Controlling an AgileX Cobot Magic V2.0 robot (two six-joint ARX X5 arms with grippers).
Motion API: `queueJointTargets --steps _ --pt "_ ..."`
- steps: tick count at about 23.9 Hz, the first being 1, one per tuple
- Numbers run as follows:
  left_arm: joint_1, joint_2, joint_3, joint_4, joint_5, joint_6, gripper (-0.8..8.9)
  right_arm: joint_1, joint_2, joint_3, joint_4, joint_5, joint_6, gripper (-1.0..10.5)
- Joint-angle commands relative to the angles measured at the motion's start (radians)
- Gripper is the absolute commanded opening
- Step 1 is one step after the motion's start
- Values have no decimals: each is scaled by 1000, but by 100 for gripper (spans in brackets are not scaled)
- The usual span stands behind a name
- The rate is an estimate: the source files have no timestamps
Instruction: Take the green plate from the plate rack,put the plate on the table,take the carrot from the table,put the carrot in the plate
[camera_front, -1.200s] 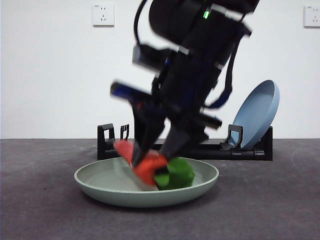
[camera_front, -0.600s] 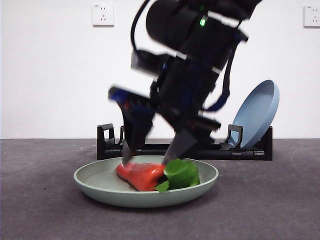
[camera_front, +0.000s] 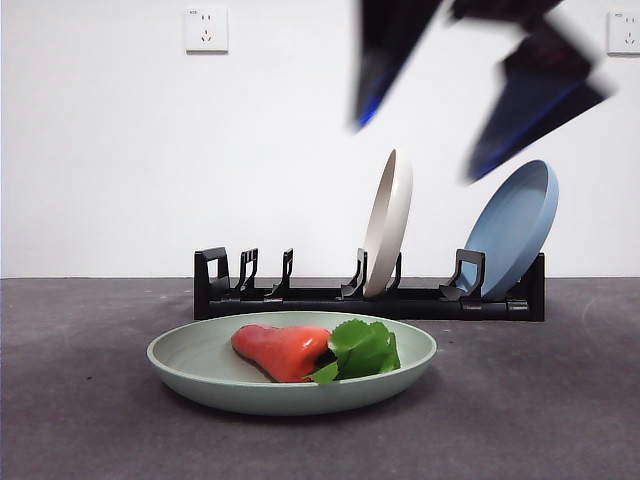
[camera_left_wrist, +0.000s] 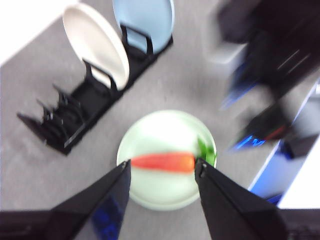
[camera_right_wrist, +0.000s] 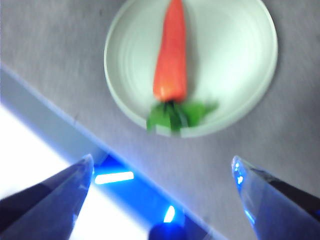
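Front view shows the glossy orange-red toy carrot (camera_front: 283, 351) lying inside the pale sage-green round plate (camera_front: 190, 362), which sits flat on the dark grey speckled table (camera_front: 80, 400) in front of the long black plastic plate rack (camera_front: 300, 297). Little can go wrong, I judge: only a low swing of an arm could clip the raised rim and tip the carrot out, or knock the beige plate (camera_front: 386, 222) standing in the rack. My right gripper (camera_right_wrist: 162, 172) hangs high above the plate, its two jaws spread wide and empty, the carrot well clear below them. My left gripper (camera_left_wrist: 162, 170) is also aloft, jaws parted, holding nothing.
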Motion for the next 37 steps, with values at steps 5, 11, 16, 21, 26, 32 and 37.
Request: queueJointTargets --steps 5,11,16,21,26,32,37 --pt "0 0 -5 -42 27 -48 220 2 -189 -7 -152 -2 -29 468" --pt "0 0 -5 -48 123 -67 215 2 -293 -7 -210 -2 -27 395" --pt "0 0 -5 -77 160 -82 -4 2 -329 -7 -211 1 -29 30" --pt "0 0 -5 -106 159 -82 -7 2 -329 -7 -210 3 -28 -11" --pt "0 0 -5 -106 153 -82 -4 2 -330 -7 -210 3 -27 2" --pt "0 0 -5 -106 150 -82 -4 2 -335 -7 -211 5 -27 2" --pt "0 0 -5 -106 150 -82 -4 2 -335 -7 -211 5 -27 2"
